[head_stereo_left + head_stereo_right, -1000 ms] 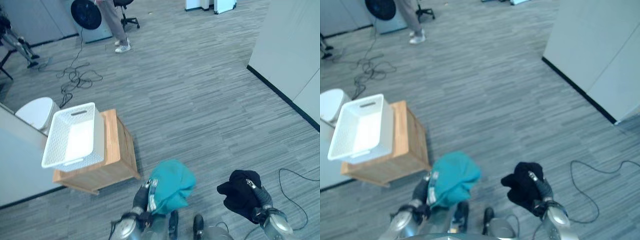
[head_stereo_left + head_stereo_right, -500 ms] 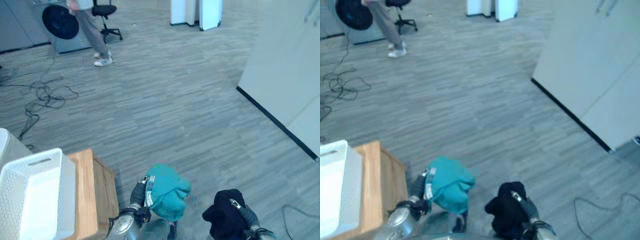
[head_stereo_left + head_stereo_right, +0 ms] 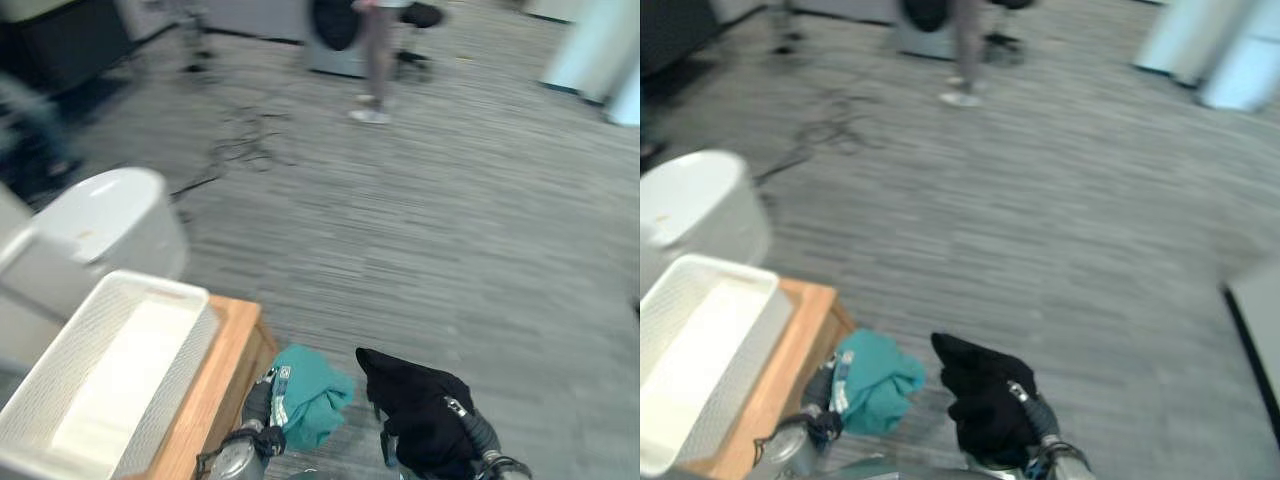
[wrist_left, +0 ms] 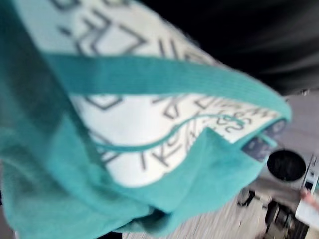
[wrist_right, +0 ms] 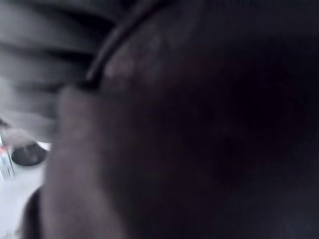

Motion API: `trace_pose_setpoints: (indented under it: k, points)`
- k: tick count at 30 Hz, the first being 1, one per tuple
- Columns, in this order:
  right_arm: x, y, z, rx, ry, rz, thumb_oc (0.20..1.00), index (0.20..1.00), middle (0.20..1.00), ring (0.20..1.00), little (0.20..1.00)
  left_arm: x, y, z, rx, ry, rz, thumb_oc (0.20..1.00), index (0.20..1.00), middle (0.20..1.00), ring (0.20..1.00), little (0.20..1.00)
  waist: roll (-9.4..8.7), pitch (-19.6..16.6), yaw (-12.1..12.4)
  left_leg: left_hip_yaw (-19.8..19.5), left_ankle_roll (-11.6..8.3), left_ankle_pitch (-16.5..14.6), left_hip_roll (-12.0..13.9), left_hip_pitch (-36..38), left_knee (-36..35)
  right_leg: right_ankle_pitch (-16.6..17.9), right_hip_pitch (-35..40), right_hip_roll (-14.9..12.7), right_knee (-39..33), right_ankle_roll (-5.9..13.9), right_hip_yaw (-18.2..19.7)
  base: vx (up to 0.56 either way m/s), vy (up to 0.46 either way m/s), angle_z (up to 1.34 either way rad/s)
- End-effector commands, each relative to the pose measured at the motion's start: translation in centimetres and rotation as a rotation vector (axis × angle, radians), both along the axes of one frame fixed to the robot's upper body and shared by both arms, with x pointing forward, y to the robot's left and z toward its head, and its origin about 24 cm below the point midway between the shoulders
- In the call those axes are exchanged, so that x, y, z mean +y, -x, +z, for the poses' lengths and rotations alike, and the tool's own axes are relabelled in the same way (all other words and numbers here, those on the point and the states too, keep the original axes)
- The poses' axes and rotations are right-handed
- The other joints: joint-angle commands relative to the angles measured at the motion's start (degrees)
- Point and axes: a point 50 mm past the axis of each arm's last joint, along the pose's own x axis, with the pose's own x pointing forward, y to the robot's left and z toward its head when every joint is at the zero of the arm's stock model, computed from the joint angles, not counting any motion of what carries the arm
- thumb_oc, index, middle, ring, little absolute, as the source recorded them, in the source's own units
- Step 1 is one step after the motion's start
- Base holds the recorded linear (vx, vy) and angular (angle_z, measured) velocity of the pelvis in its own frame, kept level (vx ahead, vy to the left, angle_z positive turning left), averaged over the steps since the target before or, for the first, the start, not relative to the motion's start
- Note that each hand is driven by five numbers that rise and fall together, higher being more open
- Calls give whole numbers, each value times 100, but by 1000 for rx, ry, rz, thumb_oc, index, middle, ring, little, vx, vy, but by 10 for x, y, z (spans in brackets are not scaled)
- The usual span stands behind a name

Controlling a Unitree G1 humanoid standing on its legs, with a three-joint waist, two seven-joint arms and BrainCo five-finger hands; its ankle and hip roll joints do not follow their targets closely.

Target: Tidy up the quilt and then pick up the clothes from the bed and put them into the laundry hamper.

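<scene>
Holding unchanged: left hand (image 3: 259, 405) clutches the teal garment (image 3: 307, 394), right hand (image 3: 470, 428) the black garment (image 3: 415, 408). Camera swung left; white laundry hamper (image 3: 105, 375) on the wooden stand (image 3: 222, 383) now just beside the teal garment.

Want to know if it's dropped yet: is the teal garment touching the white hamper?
Apart. In the left eye view the teal garment hangs from the left hand, with the wooden stand's edge between it and the white hamper.
</scene>
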Motion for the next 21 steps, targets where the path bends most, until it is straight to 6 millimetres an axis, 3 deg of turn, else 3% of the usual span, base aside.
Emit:
trace_pose_setpoints:
  k: [1,3,4,5,6,8,9,12,14,15,16,18,21]
  points:
    - [-7,-26,23,-151,51,19,200,200,200,200,200,4,-13,29,-203,33,-43,200,200,200,200,200,-81,-56,-102,1142,344,-30,608,-812,-597,313,-90,-550,63,1057,-308,258,-60,152]
    - [-12,-28,26,-157,70,21,200,200,200,200,200,1,-10,30,-205,44,-58,200,200,200,200,200,-90,-74,-116,1462,235,-70,745,-897,-334,250,-6,-656,126,1014,-484,292,-107,124]
    - [-34,-28,31,-153,96,-48,200,200,200,200,200,-5,-7,30,-188,53,-116,200,200,200,200,200,-117,-104,-231,2310,85,215,1250,-1230,-57,190,191,-857,195,976,-743,269,-145,77]
    - [-39,-26,32,-152,102,-59,200,200,200,200,200,-6,-7,30,-184,54,-128,200,200,200,200,200,-115,-109,-284,2555,43,291,1426,-1258,-102,155,231,-907,235,966,-850,277,-145,158]
    - [-50,-19,35,-149,121,-80,200,200,200,200,200,-7,-7,32,-187,58,-134,200,200,200,200,200,-91,-107,-431,3298,-104,532,1870,-1277,-328,1,395,-1034,321,934,-1278,97,-22,210]
    - [-54,-17,36,-148,130,-93,200,200,200,200,200,-7,-8,33,-190,61,-136,200,200,200,200,200,-62,-103,-476,3562,-185,685,1988,-1289,-483,-91,516,-1065,334,918,-1517,66,27,214]
    - [-58,-15,37,-144,146,-90,200,200,200,200,200,-6,-11,37,-196,61,-105,200,200,200,200,200,-6,-94,-484,3838,-311,964,2098,-1307,-784,-203,696,-1078,297,903,-1884,63,71,133]
    - [-58,-16,36,-120,147,-90,200,200,200,200,200,-4,-11,38,-184,62,-72,200,200,200,200,200,45,-98,-419,3798,-377,1282,2069,-1222,-1384,-296,822,-990,211,872,-2088,97,118,86]
    - [-52,-19,30,-114,145,-38,200,200,200,200,200,1,-8,35,-171,56,-7,200,200,200,200,200,52,-92,-226,3297,-403,1530,1961,-1313,-1808,-287,754,-848,140,842,-1938,73,104,59]
    - [-51,-19,30,-115,144,-31,200,200,200,200,200,0,-8,35,-168,54,-13,200,200,200,200,200,49,-102,-221,3268,-403,1563,1954,-1341,-1833,-269,730,-843,129,837,-1933,-25,78,79]
    - [-45,-28,30,-161,125,-21,200,200,200,200,200,2,-8,36,-192,31,-12,200,200,200,200,200,43,27,-14,2996,-531,1898,2033,-1627,-2037,-256,668,-764,56,802,-1917,-64,85,58]
    - [-40,-38,32,-204,116,-20,200,200,200,200,200,3,-11,38,-232,11,-9,200,200,200,200,200,46,124,139,2967,-588,2080,2053,-1893,-2139,-257,665,-801,-10,802,-2021,-67,181,43]
    - [-25,-51,32,-222,97,-69,200,200,200,200,200,7,-21,43,-268,5,11,200,200,200,200,200,115,73,368,3076,-622,2160,2007,-1925,-2350,-316,651,-1100,142,917,-2420,74,369,52]
